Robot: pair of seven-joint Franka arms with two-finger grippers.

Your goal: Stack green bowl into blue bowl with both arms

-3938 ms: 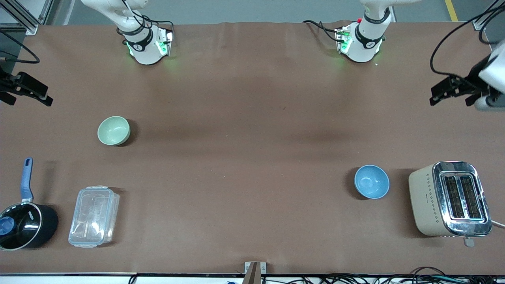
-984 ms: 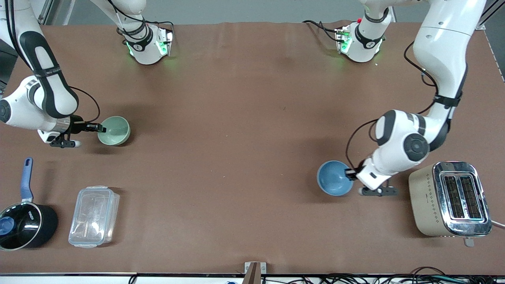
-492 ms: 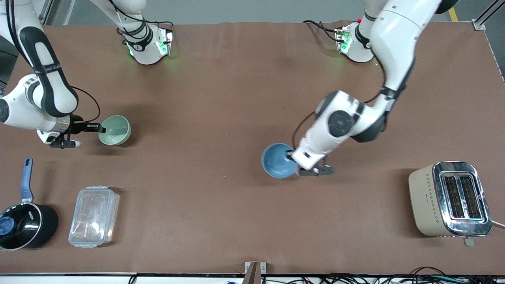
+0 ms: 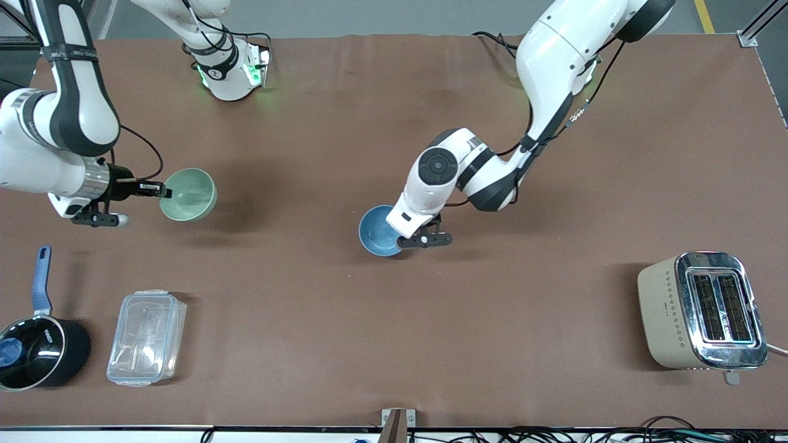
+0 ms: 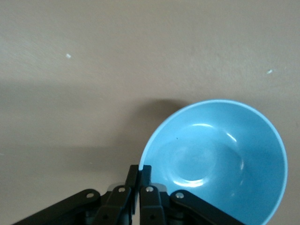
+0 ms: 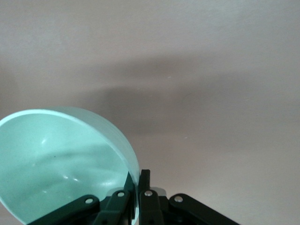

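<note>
The pale mint-green bowl [image 4: 189, 194] is pinched by its rim in my right gripper [image 4: 164, 191], tilted and raised a little above the table toward the right arm's end. In the right wrist view the jaws [image 6: 138, 179] are shut on the green bowl's rim [image 6: 61, 159]. The sky-blue bowl [image 4: 377, 231] is at the table's middle, with its rim pinched in my left gripper [image 4: 399, 234]. In the left wrist view the jaws [image 5: 140, 171] are shut on the blue bowl's rim [image 5: 220, 159]. I cannot tell whether the blue bowl touches the table.
A beige toaster [image 4: 702, 311] stands near the front camera at the left arm's end. A black saucepan with a blue handle [image 4: 37, 351] and a clear lidded container [image 4: 146, 337] stand near the front camera at the right arm's end.
My left arm has carried the blue bowl from beside the toaster to the table's middle. My right gripper took the green bowl's rim and has raised and tilted it.
</note>
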